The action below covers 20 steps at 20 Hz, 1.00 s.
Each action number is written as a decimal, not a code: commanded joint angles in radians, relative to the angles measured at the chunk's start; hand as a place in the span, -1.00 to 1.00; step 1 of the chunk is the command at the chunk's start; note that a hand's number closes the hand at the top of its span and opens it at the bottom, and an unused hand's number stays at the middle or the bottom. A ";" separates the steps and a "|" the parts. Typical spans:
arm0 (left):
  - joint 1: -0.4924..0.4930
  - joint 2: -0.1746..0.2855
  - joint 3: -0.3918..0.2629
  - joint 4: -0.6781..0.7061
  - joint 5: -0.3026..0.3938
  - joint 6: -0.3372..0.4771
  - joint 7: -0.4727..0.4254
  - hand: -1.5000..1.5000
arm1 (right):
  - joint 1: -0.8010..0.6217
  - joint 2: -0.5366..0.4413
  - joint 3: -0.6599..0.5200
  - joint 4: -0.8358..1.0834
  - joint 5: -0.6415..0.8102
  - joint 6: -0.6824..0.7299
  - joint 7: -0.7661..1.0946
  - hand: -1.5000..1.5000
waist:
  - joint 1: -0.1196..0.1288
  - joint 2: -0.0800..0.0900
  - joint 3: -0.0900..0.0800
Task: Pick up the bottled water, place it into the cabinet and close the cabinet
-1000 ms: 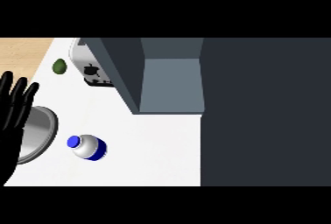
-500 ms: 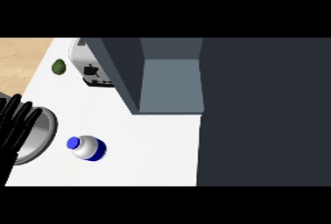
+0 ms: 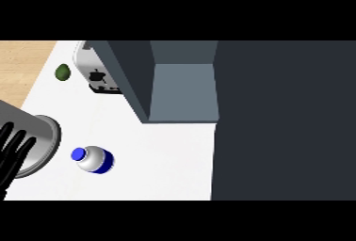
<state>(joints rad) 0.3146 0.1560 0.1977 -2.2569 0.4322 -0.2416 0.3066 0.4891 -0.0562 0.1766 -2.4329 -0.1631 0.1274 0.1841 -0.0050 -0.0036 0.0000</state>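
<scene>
The bottle (image 3: 93, 159) stood upright on the white counter (image 3: 163, 162), near the left hand (image 3: 12, 147), whose fingers (image 3: 21, 136) were straight and apart; it was probably light, stiff and slippery; best gripped round its middle.

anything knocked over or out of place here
Nothing stands out. The bottled water stands upright on the white counter, the cabinet is open, and the left hand hangs over a grey dish.

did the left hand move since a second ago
Yes. The left hand has drawn back toward the view's lower edge: its fingertips were level with the toaster and now lie well below it.
</scene>
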 commanded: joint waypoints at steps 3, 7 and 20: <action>0.048 -0.049 -0.005 0.087 -0.098 -0.068 -0.113 -1.00 | 0.053 -0.001 0.031 -0.139 0.029 -0.023 0.053 -1.00 | 0.003 0.001 -0.001; 0.001 -0.053 0.046 0.185 -0.098 -0.047 -0.156 -1.00 | 0.169 -0.033 -0.018 -0.157 -0.032 0.037 -0.050 -1.00 | -0.006 0.001 0.000; -0.135 -0.038 0.077 0.668 -0.259 -0.099 -0.430 -1.00 | 0.346 -0.034 0.043 -0.202 0.018 0.089 -0.149 -1.00 | -0.014 0.003 -0.002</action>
<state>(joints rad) 0.2311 0.0963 0.2463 -1.7608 0.1781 -0.3030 -0.0336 0.7724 -0.0847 0.2085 -2.4850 -0.1098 0.2220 -0.0252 -0.0171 -0.0022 -0.0006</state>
